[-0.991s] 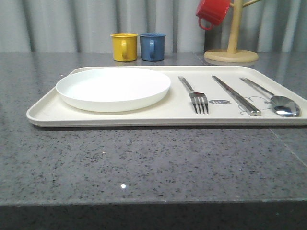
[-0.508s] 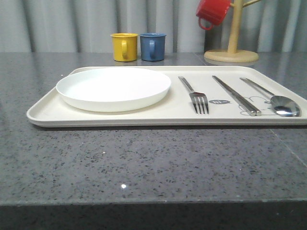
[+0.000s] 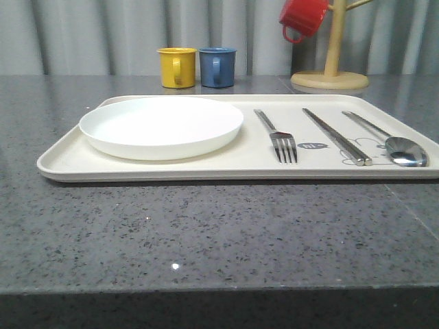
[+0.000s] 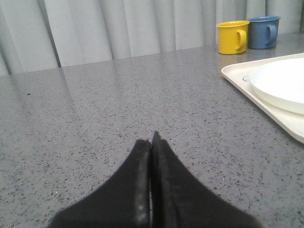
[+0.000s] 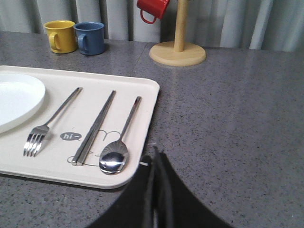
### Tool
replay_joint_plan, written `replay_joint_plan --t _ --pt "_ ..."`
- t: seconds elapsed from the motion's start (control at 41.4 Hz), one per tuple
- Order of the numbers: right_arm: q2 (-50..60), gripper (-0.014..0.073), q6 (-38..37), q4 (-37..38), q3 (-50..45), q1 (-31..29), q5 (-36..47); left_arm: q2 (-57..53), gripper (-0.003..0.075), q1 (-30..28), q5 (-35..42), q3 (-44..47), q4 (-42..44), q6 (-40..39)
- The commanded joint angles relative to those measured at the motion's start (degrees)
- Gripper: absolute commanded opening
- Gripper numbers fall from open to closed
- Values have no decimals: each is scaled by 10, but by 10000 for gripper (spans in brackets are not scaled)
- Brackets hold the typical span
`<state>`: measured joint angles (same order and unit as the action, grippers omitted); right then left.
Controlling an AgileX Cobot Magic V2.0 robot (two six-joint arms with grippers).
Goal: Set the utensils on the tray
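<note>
1. On the tray, L to R: plate, fork, chopsticks, spoon, all lying flat inside the rim. Task looks done, nothing left off the tray as far as I can see.
2. L wrist view: left gripper pressed closed, holding nothing, over bare counter beside the tray's plate end.
3. R wrist view: right gripper closed w/ nothing in it, just beside the spoon-side rim; it also gives the "hi" print.

A: Front view? 
B: Low, level, facing forward across the tray.

A: Wrist views? 
B: Each low behind its closed fingers. Left gripper faces the tray's corner; right gripper its opposite end. All share the mugs.
</note>
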<state>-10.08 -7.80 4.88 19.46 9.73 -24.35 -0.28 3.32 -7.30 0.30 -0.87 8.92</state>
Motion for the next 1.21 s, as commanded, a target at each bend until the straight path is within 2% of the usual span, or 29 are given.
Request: replay_joint_plan --t 0.0,0.218,0.459,1.185 --pt "11 -113 10 -1 -15 -22 66 -12 -19 5 53 2 -5 -3" --pt "80 -113 67 -49 -125 -86 137 -12 -19 5 53 2 -5 -3" --pt "115 -113 74 -56 -207 -104 158 -12 -19 5 53 2 -5 -3" --pt "115 -113 74 -56 -208 -104 144 -12 -19 5 53 2 -5 -3"
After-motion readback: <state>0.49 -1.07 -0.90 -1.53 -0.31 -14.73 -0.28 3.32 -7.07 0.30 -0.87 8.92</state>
